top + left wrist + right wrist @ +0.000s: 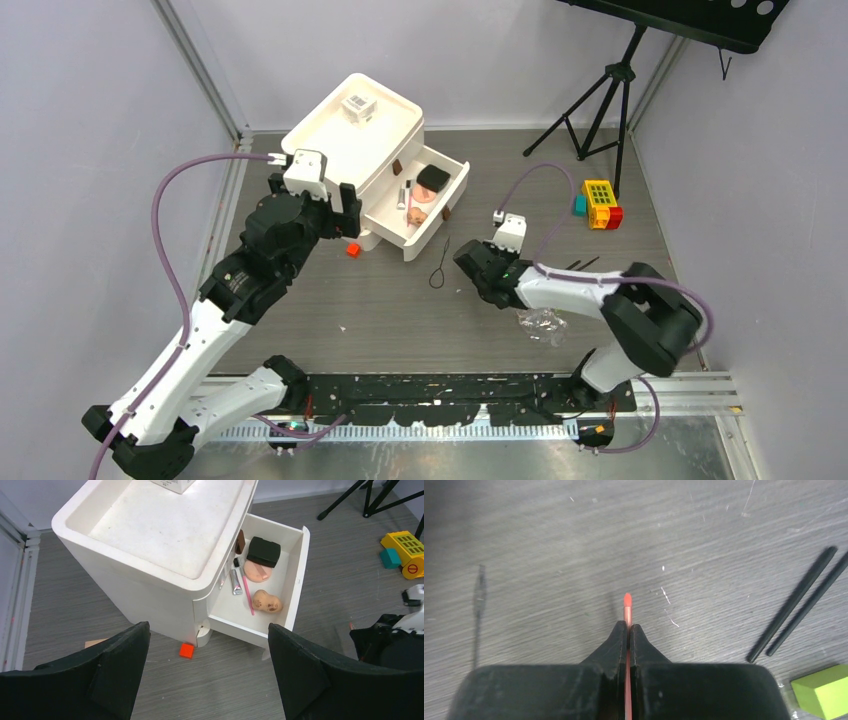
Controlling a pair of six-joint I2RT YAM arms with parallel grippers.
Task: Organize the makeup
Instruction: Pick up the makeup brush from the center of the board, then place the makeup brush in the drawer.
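Right pincer [629, 630] clenched on red pencil [627, 605], tip poking out over desk [549, 540]. Two black pencils [791, 604] lie on desk nearby. Left pincer [207, 627] released, fingers wide apart, facing white organizer [150, 540]. Its open drawer [296, 580] holds black compact [263, 551], pink puff [257, 572], peach sponge [266, 601], small tube [235, 582].

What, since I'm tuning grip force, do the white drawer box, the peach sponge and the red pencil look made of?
The white drawer box is likely moulded plastic: matte, with smooth rounded edges. The peach sponge looks like soft foam: dull, lumpy, with brown stains. The red pencil, pinched in the right claw, is unclear: a thin smooth shaft, perhaps plastic or lacquered wood.
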